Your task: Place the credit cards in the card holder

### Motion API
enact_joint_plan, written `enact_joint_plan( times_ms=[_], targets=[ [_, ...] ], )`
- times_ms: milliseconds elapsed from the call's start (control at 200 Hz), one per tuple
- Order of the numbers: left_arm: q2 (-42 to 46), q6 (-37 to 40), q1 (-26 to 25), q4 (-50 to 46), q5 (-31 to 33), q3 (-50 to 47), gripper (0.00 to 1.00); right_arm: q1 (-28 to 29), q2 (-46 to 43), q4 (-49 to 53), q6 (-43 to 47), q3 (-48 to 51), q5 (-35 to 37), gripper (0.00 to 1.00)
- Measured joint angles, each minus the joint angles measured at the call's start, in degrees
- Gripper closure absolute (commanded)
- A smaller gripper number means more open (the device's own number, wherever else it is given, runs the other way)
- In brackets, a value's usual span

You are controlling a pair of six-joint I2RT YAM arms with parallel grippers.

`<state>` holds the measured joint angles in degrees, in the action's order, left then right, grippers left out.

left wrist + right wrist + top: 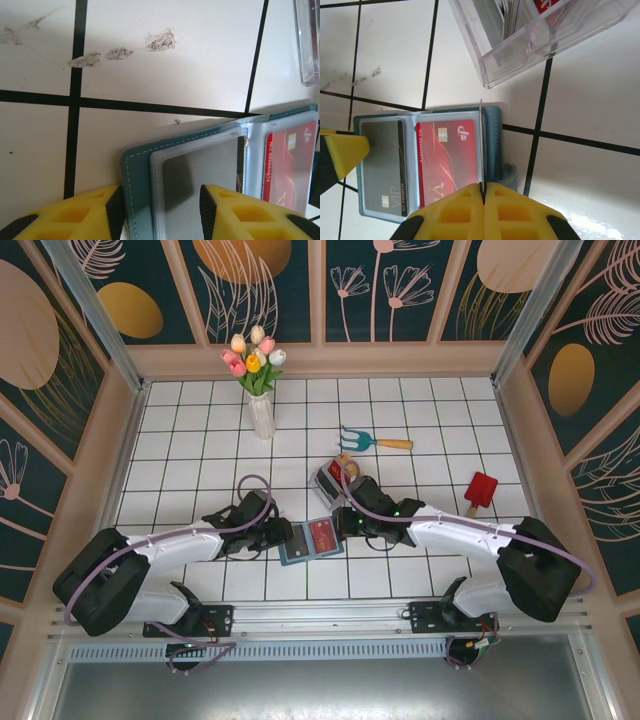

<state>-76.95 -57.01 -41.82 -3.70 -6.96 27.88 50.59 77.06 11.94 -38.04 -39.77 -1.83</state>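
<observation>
Right wrist view, entry one: held card (481,145), colour not readable because we see it edge-on as a thin line. It stands upright on its long edge, pinched between the clenched pads of the right gripper (483,189). Its long axis runs straight out from the fingertips.

Entry two: card holder (493,145), teal, lying open and flat on the tiled table (400,575) between the two arms. Its right leaf carries a red card (447,160) and its left leaf a dark card (382,160). Both lie with their long sides parallel to the held card.

Relation logged: the held card hangs over the right margin of the right leaf, just beside the red card's outer edge. We cannot tell whether it touches the sleeve. We judge the coming move turns on laying it from upright to flat, in line with a free pocket mouth.

Entry three: left gripper (161,196), jaws part-way apart over the holder's left leaf; we cannot tell whether the pads press on it.

Entry four: clear tray (530,50), just beyond the holder, with more cards inside.
</observation>
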Motion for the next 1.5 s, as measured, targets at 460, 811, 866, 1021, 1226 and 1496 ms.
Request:
enact_joint_plan(
  times_ms=[460, 811, 866, 1021, 1226, 1496],
  targets=[
    [-0.11, 0.0, 0.0, -0.04, 0.04, 0.04, 0.55, -0.42, -2.27, -2.62, -1.6, 0.15, -4.31, 0.97],
    [-0.07, 0.0, -0.11, 0.0, 0.2, 0.04, 0.55, -0.37, -2.56, -3.69, -2.25, -0.48, -7.8, 0.96],
    [0.07, -0.02, -0.13, 0.02, 0.2, 0.04, 0.55, -0.28, -2.03, -4.13, -2.64, -0.92, -8.39, 0.95],
    [1.07, -0.24, -0.61, 0.48, 0.68, -0.11, 0.52, 0.04, 0.04, -5.18, -2.84, -2.19, -8.79, 0.95],
    [6.38, -2.05, -0.74, 0.46, 3.69, -1.64, 0.44, 0.13, 0.87, -4.48, -2.8, -2.71, -7.96, 0.96],
    [11.74, -4.15, -0.74, 0.55, 6.69, -3.93, 0.36, 0.13, -2.25, 1.46, -2.75, -3.98, -0.46, 0.95]
  ],
)
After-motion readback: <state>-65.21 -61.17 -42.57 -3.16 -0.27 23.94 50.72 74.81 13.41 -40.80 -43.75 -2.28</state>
